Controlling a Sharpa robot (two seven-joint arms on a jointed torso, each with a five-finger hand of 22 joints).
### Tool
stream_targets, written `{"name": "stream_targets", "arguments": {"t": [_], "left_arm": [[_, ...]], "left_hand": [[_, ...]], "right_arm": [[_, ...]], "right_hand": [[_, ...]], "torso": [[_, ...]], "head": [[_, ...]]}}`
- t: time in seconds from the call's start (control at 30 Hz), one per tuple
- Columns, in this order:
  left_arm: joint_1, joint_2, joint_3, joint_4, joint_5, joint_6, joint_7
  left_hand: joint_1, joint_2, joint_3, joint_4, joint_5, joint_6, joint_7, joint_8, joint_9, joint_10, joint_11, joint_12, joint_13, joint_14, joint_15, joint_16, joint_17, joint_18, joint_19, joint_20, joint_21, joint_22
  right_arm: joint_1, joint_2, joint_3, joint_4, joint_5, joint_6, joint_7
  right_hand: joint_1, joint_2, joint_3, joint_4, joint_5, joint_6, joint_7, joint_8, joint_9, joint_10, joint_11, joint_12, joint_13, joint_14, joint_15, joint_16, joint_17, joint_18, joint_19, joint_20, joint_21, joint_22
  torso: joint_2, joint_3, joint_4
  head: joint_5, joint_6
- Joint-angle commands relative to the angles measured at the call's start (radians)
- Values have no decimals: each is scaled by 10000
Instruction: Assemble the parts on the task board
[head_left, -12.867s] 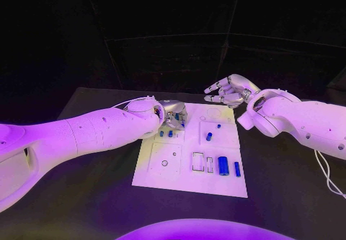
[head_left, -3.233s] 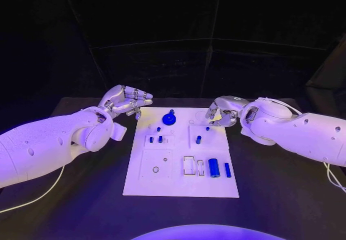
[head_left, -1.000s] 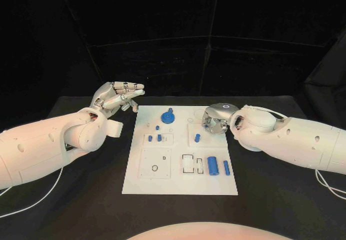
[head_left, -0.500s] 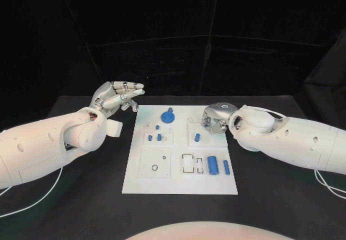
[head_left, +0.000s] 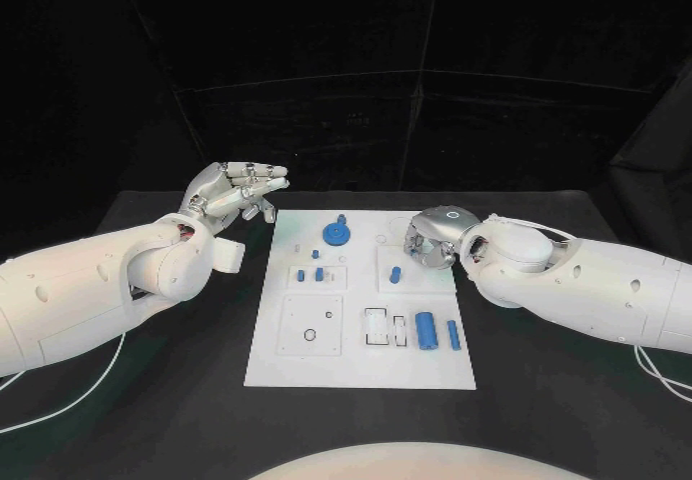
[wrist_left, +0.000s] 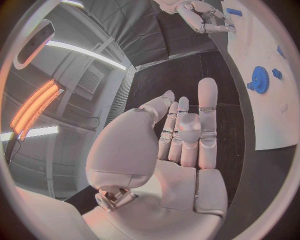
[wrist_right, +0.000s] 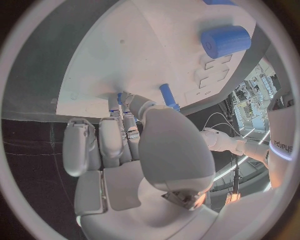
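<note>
The white task board (head_left: 361, 360) lies in the middle of the black table. On it are a blue gear (head_left: 335, 235) (wrist_left: 259, 80), small blue pegs (head_left: 309, 274), a lone peg (head_left: 394, 275) (wrist_right: 167, 95), a thick blue cylinder (head_left: 426, 327) (wrist_right: 225, 40) and a thin blue bar (head_left: 453, 335). My right hand (head_left: 433, 240) (wrist_right: 128, 130) is curled down onto the board's far right part. A small blue part (wrist_right: 120, 97) shows between its thumb and fingertips. My left hand (head_left: 231, 192) (wrist_left: 181, 135) is raised beyond the board's far left corner, fingers apart and holding nothing.
Bare black table (head_left: 159, 400) surrounds the board on all sides. A white cable (head_left: 72, 405) trails over the table at the near left, and another cable (head_left: 656, 375) at the right edge.
Over the longer span the left hand left the board, where the blue gear now stands, and the right hand came down onto the board's far right. In the last second almost nothing moved.
</note>
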Motion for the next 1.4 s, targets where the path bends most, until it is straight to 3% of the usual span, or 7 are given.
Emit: {"name": "stream_targets", "arguments": {"t": [0.03,0.5,0.6,0.83,0.97,1.23,1.4], "left_arm": [[13,0,9,-8,47,105,60],[13,9,10,-123,47,111,5],[13,14,10,-147,47,119,-10],[14,43,10,-150,47,119,-20],[14,84,10,-116,47,126,-27],[15,170,11,-90,47,138,-20],[17,227,11,-77,47,142,-6]], "left_hand": [[91,15,-4,-45,37,-29,11,2,-10,-79,21,58,-12,-77,14,-21,-7,204,-84,16,-39,-10],[86,3,-14,-57,35,-70,34,-14,-15,-112,40,56,-16,-87,24,-21,-24,202,-81,21,-49,-17],[83,1,-17,-58,35,-79,38,-17,-17,-119,44,55,-17,-89,27,-20,-27,202,-81,22,-51,-18],[79,-1,-20,-59,35,-92,44,-22,-18,-130,49,55,-18,-87,30,-13,-17,201,-80,25,-54,-20],[79,-1,-20,-59,35,-92,44,-22,-18,-130,49,55,-18,-87,30,-13,-17,201,-80,25,-54,-20],[79,-1,-20,-59,35,-92,44,-22,-18,-130,49,55,-18,-87,30,-13,-17,201,-80,25,-54,-20],[79,1,-21,-61,35,-101,47,-25,-18,-138,52,55,-18,-87,34,-8,-12,200,-80,27,-56,-21]], "right_arm": [[17,-59,6,170,46,-630,73],[29,-524,24,661,364,-1055,24],[39,-765,47,1107,483,-1189,-9],[58,-991,255,2094,795,-1525,56],[58,-921,300,2534,1319,-1866,257],[0,-392,315,2753,1821,-2195,737],[-384,45,311,2654,1783,-2004,930]], "right_hand": [[-102,-10,20,0,-34,73,20,31,9,135,-98,22,7,291,-86,16,-11,-58,75,2,64,781],[-113,-33,32,-29,-34,45,20,3,1,117,-98,-4,2,294,-88,32,-3,-65,91,-1,87,811],[-111,-37,38,-38,-29,38,22,-5,-2,113,-97,-10,0,293,-88,33,-6,-65,91,-2,88,812],[-100,-56,61,-78,-1,23,27,-26,-7,105,-92,-28,-2,293,-86,42,-7,-68,97,-3,100,827],[-93,-76,92,-123,21,-21,48,-67,-20,74,-72,-61,-10,287,-75,37,-31,-63,79,0,93,813],[-70,-68,163,-190,138,-47,72,-106,-30,54,-48,-95,-14,283,-57,52,-35,-60,65,11,94,810],[-73,-70,168,-195,151,-50,75,-110,-31,53,-46,-98,-14,283,-55,53,-36,-60,62,13,93,809]], "torso": [[-3,-7,0],[-14,-11,-10],[-28,-17,-10],[-76,-34,-15],[-65,-45,25],[-46,-44,-12],[-43,-71,1]], "head": [[-5,20],[-34,87],[-22,126],[21,98],[102,86],[512,16],[863,-105]]}}
